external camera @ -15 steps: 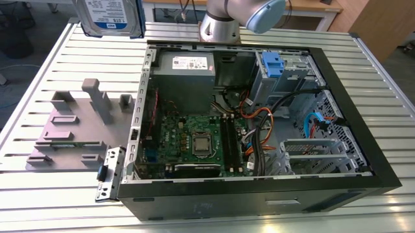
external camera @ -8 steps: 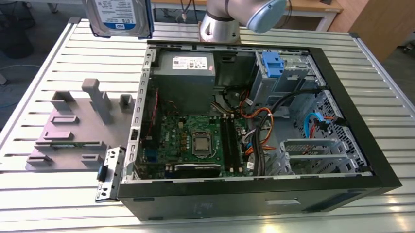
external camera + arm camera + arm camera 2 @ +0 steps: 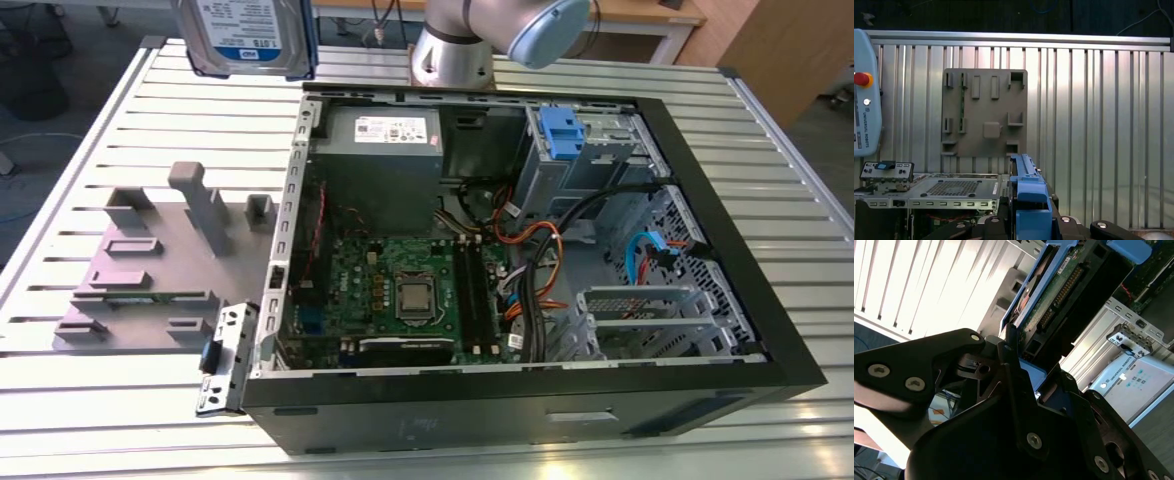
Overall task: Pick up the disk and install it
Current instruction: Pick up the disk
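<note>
Exterior view: disk [image 3: 247, 35] hangs in the air over the far left of the tabletop [image 3: 80, 150], outside the open computer case [image 3: 534, 400]. In the second wrist view the tool [image 3: 999, 342] is clamped on its blue-framed edge. Likely stiff, fairly heavy and shock-sensitive with slick faces, so the frame sides are the best hold.

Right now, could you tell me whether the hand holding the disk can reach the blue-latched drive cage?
Probably yes: the case lies open, nothing covers the drive cage, and the hand holds the disk clear of the case.
</note>
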`<state>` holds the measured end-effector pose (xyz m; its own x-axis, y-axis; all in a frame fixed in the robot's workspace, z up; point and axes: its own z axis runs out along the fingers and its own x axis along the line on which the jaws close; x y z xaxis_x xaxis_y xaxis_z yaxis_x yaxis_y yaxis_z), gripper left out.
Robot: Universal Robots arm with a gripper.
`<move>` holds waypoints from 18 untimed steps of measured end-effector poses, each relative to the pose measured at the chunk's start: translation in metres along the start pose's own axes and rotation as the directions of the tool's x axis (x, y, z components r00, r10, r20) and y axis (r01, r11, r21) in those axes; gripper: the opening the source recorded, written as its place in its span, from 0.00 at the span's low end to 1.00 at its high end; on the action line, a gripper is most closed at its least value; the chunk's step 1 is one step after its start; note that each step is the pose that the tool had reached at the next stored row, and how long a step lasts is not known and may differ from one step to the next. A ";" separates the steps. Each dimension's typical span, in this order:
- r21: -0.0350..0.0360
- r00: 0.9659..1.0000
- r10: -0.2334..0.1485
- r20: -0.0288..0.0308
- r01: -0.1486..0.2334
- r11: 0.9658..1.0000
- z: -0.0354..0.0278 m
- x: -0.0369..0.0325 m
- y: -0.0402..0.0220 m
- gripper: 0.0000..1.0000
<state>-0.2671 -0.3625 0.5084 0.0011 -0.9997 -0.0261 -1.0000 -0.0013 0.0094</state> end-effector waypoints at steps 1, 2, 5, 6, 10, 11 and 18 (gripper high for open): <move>0.000 1.000 0.000 0.000 0.000 1.000 0.0000 0.0000 -0.0004 0.37; 0.000 1.000 0.000 0.000 0.000 1.000 0.0000 0.0000 -0.0006 0.37; 0.000 1.000 0.000 0.000 0.000 1.000 0.0000 0.0000 -0.0012 0.37; 0.000 1.000 0.000 0.000 0.000 1.000 0.0000 0.0000 -0.0013 0.37; 0.000 1.000 0.000 0.000 0.000 1.000 0.0000 0.0000 -0.0019 0.37; 0.000 1.000 0.000 0.000 0.000 1.000 0.0000 0.0000 -0.0025 0.37; 0.000 1.000 0.000 0.000 0.000 1.000 0.0000 0.0000 -0.0045 0.37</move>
<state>-0.2627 -0.3624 0.5083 0.0010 -0.9997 -0.0262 -1.0000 -0.0013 0.0094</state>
